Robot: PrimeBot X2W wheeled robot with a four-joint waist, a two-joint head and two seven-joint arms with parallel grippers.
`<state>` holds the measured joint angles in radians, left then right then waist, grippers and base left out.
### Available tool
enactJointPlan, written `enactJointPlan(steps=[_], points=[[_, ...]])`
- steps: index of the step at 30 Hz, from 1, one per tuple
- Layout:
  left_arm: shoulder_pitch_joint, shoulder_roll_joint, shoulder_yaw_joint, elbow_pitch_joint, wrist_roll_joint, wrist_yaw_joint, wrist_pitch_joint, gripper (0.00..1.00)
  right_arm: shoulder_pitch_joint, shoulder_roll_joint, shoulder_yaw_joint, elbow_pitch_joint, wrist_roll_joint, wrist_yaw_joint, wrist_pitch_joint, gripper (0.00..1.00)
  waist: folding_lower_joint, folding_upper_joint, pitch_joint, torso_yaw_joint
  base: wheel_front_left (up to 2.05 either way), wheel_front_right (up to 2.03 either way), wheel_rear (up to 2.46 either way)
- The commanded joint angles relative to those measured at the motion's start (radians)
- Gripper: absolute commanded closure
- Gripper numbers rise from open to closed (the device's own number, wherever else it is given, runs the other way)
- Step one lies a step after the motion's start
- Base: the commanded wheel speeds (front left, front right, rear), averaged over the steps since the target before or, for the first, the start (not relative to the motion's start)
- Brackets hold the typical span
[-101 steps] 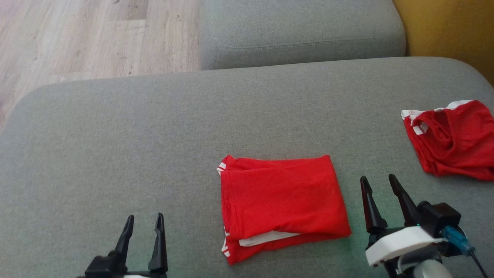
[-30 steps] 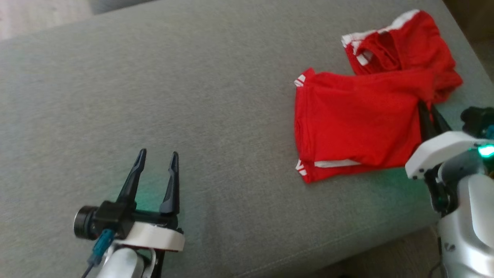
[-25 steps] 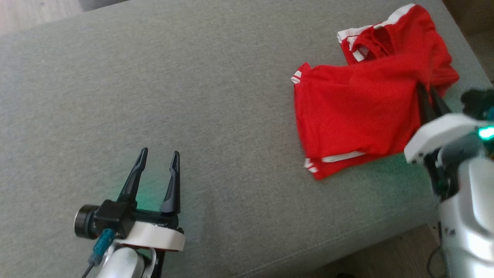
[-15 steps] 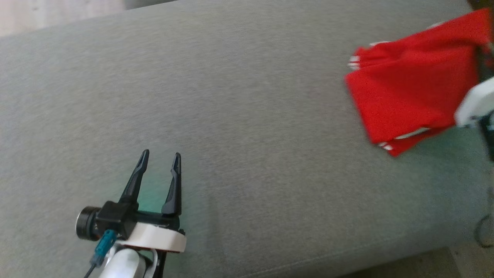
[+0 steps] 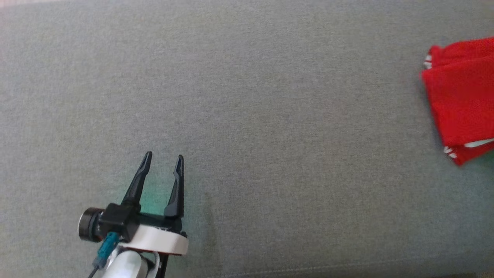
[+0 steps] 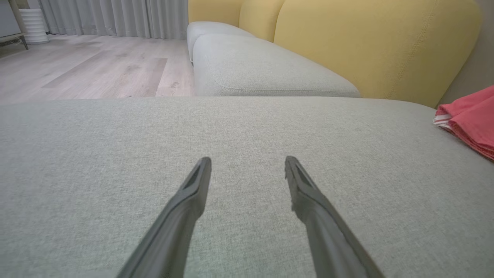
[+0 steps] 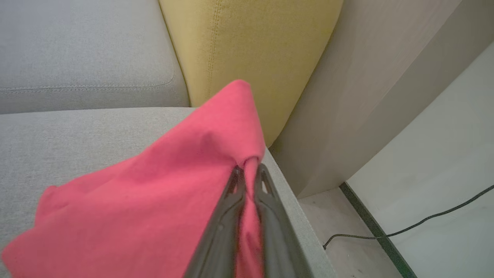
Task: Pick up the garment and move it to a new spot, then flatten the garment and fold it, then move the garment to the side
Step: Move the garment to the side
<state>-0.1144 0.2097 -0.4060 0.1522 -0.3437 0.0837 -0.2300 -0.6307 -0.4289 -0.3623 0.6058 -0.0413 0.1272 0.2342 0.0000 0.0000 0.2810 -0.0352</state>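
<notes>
The folded red garment (image 5: 463, 104) with white trim lies at the far right of the grey cushion (image 5: 247, 116), cut off by the head view's edge. It is also at the right edge of the left wrist view, garment (image 6: 471, 119). In the right wrist view my right gripper (image 7: 249, 172) is shut on a pinched edge of the garment (image 7: 162, 193), near the cushion's right edge. My left gripper (image 5: 162, 160) hovers open and empty over the cushion at lower left, far from the cloth; in its own view the left gripper (image 6: 247, 164) has bare cushion between its fingers.
A yellow sofa back (image 6: 366, 46) and another grey cushion (image 6: 262, 69) stand behind. Beside the cushion's right edge are a beige wall panel (image 7: 366, 96) and floor with a dark cable (image 7: 405, 227). Wooden floor (image 6: 96, 65) lies to the far left.
The head view has tilted down. My right gripper has dragged the folded garment right, toward the cushion's edge and over the second red garment's spot. The left gripper has moved a little, still open.
</notes>
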Motion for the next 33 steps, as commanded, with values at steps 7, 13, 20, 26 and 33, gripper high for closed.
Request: enactJointPlan(steps=[7,13,20,26,33], points=[[-0.007,0.016,0.014,-0.035,0.001,0.007,0.004,0.00,-0.053,0.010,-0.074,0.035,-0.121,0.003,-0.123,0.00,0.0000,0.0000,0.000,0.004,0.00,0.00,0.00],[-0.001,0.023,0.010,-0.038,-0.002,0.009,0.010,0.00,-0.060,0.075,-0.032,0.072,-0.128,0.003,-0.183,0.00,0.0000,0.0000,-0.029,-0.014,0.00,0.00,0.00],[0.017,0.022,0.016,-0.034,-0.019,0.016,0.007,0.00,-0.045,0.151,0.093,0.043,-0.076,0.003,-0.210,0.00,0.0000,0.0000,-0.101,-0.026,0.00,0.00,0.00],[0.047,0.017,0.041,-0.020,-0.052,0.025,-0.004,0.00,0.026,0.213,0.213,-0.035,-0.004,0.003,-0.242,0.00,0.0000,0.0000,-0.179,-0.022,0.00,0.00,0.00],[0.098,0.016,0.075,0.000,-0.085,0.043,-0.013,0.00,0.182,0.313,0.328,-0.117,0.062,0.003,-0.302,0.00,0.0000,0.0000,-0.256,-0.006,0.00,0.00,0.00]])
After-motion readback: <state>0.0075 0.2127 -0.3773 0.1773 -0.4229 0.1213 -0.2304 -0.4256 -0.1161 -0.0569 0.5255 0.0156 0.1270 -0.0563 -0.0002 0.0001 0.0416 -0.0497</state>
